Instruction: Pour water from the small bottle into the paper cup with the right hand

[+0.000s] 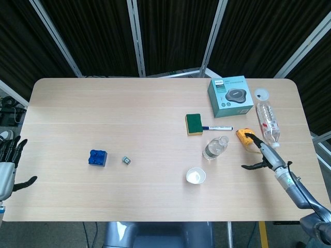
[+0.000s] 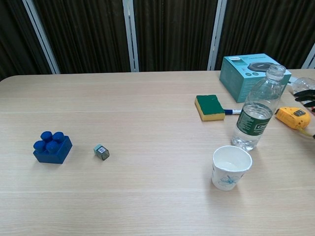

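Small bottle stood upright & uncapped, about half full, right of table centre, w/ the paper cup just beside it on the near side, upright, not touching. Cup looked empty, tho hard to be sure from the head view. So nothing poured yet, by my read: grasp, lift, tilt & pour were all left to do.

Right hand was out over the table to the right of the bottle, well short of it, fingers spread wide w/ thumb apart, holding nothing. It hung over the yellow tape measure, fingertips just poking into the chest view at the right edge. Looked like the approach stage, no contact w/ the bottle.

Left hand sat off the table's left edge, fingers open & apart, empty, not part of this job.

Other stuff around: green sponge & a marker behind the bottle, teal box further back, a second bottle lying on its side far right, blue brick & a tiny cube way over left. Reaching hand must clear the tape measure before closing round the bottle, I'd say.
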You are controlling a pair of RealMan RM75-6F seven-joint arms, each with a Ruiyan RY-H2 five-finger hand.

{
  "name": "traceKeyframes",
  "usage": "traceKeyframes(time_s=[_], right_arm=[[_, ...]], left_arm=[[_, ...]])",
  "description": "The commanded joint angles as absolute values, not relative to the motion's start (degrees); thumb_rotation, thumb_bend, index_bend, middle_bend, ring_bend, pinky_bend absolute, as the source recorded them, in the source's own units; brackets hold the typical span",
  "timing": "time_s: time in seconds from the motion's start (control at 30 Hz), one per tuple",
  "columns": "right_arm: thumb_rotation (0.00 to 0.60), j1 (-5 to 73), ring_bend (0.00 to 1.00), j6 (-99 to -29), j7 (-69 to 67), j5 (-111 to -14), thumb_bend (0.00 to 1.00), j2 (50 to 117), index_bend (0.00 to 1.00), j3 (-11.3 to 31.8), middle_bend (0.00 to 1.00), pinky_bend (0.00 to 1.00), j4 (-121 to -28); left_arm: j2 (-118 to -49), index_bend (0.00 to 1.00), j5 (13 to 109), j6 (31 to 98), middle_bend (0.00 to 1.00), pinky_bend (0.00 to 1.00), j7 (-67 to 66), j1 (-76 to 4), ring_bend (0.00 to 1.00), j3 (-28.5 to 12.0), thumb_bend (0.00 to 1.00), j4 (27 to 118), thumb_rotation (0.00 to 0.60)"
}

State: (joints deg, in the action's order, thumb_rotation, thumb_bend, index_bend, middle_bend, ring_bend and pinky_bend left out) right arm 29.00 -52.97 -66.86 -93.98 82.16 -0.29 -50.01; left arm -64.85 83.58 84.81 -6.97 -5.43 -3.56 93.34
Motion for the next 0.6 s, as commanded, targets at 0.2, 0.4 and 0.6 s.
traceKeyframes(time_s=[0.2,0.4,0.6], right_arm=[[0.600,31.9,0.00,-52.4,-66.3,-93.1,0.00,84.5,0.00,0.4,0.00,0.00,-50.9],[0.600,34.1,0.00,-51.0,-67.3,-91.9,0.00,86.5,0.00,1.0,0.00,0.00,-51.6],[0.600,36.3,0.00,-49.0,-67.9,-89.9,0.00,88.8,0.00,2.2,0.00,0.00,-51.9]], left_arm=[[-65.1,0.00,82.6,83.9,0.00,0.00,-7.0,-5.8,0.00,-3.8,0.00,92.9,0.600],[-65.4,0.00,81.5,82.9,0.00,0.00,-6.8,-6.2,0.00,-4.0,0.00,92.1,0.600],[-65.6,0.00,80.9,82.4,0.00,0.00,-7.1,-6.4,0.00,-4.1,0.00,91.9,0.600]])
